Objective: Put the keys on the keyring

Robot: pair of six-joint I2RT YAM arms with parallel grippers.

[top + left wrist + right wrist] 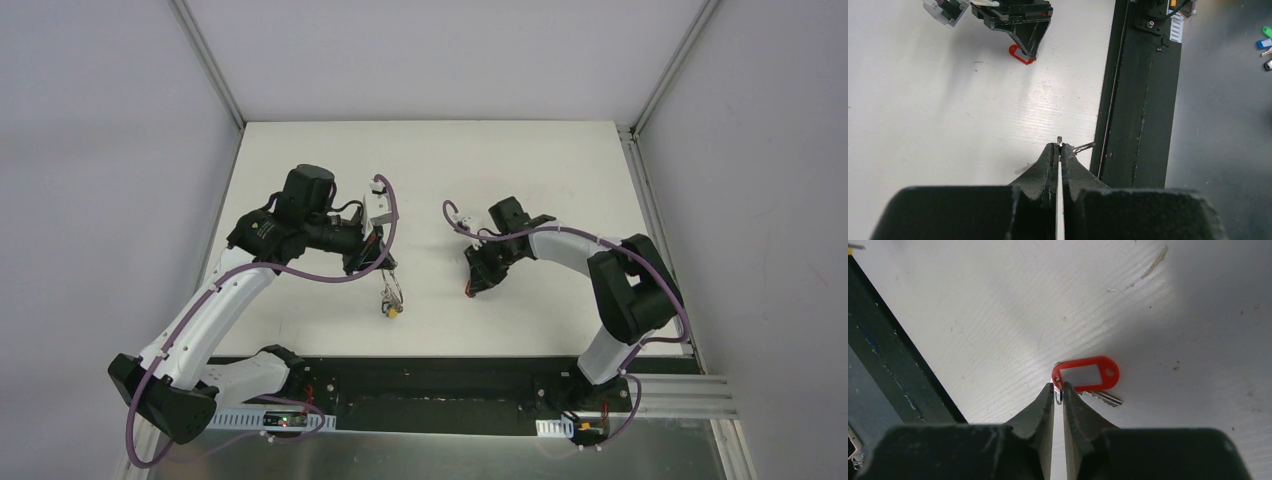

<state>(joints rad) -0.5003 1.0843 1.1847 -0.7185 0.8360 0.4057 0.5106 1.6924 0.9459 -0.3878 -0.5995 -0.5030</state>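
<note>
My left gripper [377, 262] is shut on the thin silver keyring [1059, 142], whose edge pokes out past the fingertips. In the top view the ring's bunch of keys [388, 297] and yellow tag [393, 312] hang below it, well above the table. My right gripper [1058, 391] is low on the table, its jaws closed on the small split ring of the red-tagged key [1087, 373]. The silver blade [1104, 398] lies flat beside the tag. The left wrist view shows the red tag [1020, 54] under the right gripper. The black-tagged key is at the right edge of that view.
A black rail [1138, 100] with the arm bases runs along the table's near edge. Several loose coloured tags [1266, 45] lie on the floor beyond it. White walls with metal posts [212, 62] close the table's back and sides.
</note>
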